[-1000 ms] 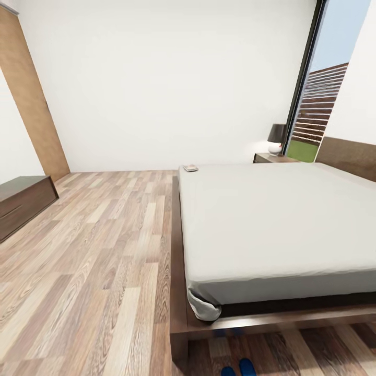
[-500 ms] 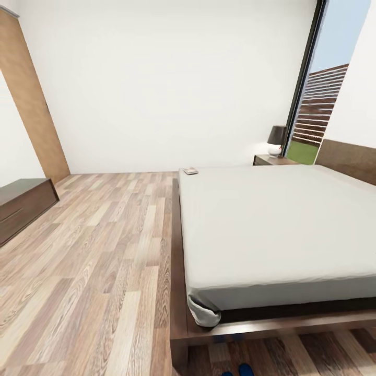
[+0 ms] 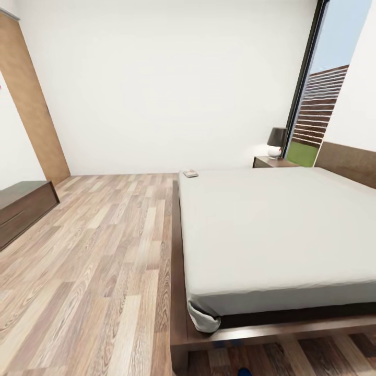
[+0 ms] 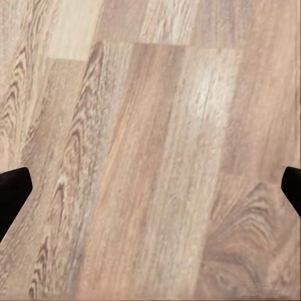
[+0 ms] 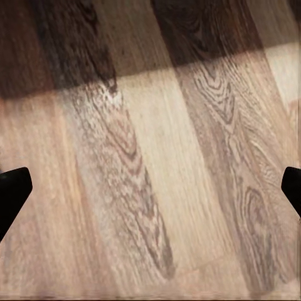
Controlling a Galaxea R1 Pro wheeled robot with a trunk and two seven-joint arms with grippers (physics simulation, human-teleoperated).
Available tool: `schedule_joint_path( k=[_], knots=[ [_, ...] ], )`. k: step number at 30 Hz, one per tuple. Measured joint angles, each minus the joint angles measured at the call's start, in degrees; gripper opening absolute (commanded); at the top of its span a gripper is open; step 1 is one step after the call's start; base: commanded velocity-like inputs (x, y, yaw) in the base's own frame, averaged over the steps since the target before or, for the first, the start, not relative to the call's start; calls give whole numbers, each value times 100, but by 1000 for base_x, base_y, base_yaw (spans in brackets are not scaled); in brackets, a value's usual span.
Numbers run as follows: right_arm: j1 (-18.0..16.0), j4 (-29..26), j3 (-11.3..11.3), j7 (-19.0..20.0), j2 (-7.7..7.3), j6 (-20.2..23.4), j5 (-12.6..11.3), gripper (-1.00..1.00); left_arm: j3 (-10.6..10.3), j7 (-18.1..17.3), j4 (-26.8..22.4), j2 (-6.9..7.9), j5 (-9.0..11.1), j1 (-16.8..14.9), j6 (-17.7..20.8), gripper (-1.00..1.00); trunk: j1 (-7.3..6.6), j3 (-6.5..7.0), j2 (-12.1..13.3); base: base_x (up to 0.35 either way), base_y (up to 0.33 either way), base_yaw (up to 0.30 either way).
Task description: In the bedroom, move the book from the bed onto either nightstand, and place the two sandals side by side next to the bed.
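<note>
The book (image 3: 190, 173) lies flat at the far corner of the pale bed (image 3: 271, 230).

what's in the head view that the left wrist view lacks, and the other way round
Head view: the bed with the book at its far corner, a nightstand carrying a lamp, a window, and a blue sandal tip at the bottom edge.
Left wrist view: the open left pincer, its dark fingertips at both edges.
Both: wood-plank floor.

Book (image 3: 190, 173) on bed's (image 3: 271, 230) far corner
</note>
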Motion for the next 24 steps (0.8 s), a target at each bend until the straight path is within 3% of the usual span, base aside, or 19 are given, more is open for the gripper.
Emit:
schedule_joint_path(
  k=[10,16,19,24],
  knots=[
    [135,112,0,-1,-1,10,-8,100,3,23,1,-230,6,9,-5,100,-220,180,401,0,0,0],
    [262,129,0,-2,9,12,-18,100,2,59,3,-511,10,90,-28,100,-352,287,642,0,0,0],
    [305,135,-1,-2,16,10,-22,100,-9,150,2,-737,10,228,-101,100,-417,341,762,0,0,0],
    [328,138,-1,-2,16,9,-24,100,-7,283,2,-872,10,322,-246,100,-527,431,963,0,0,0]
  ],
)
